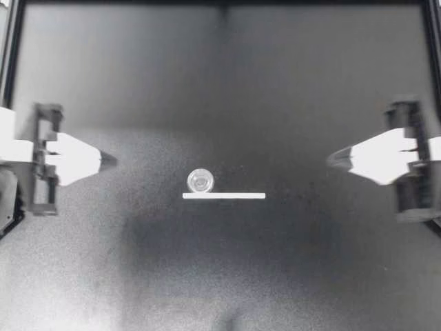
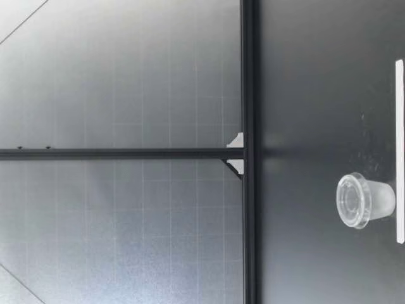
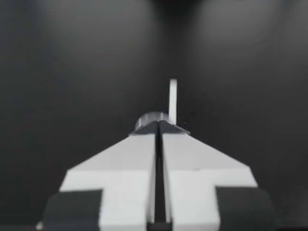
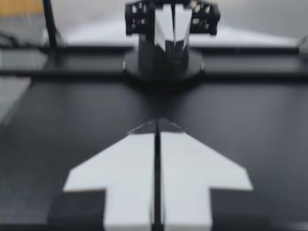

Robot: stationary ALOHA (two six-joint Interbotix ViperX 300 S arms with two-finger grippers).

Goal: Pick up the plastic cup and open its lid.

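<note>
Cup (image 1: 200,181): upright on the counter (image 1: 220,276), mid-way between the arms, lid on, hard by the strip (image 1: 234,196).
Left gripper (image 1: 110,161): jaws pressed together, well apart from the cup.
Right gripper (image 1: 332,158): same, jaws together.
Do it well: spread one arm's jaws first, come in low, clamp the body under the rim, and leave the lid free.

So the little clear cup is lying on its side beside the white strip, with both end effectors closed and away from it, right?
Not lying: the low view shows the cup standing upright. The rest holds: it is beside the white strip, and the left end effector and right end effector are closed and away from it.
</note>
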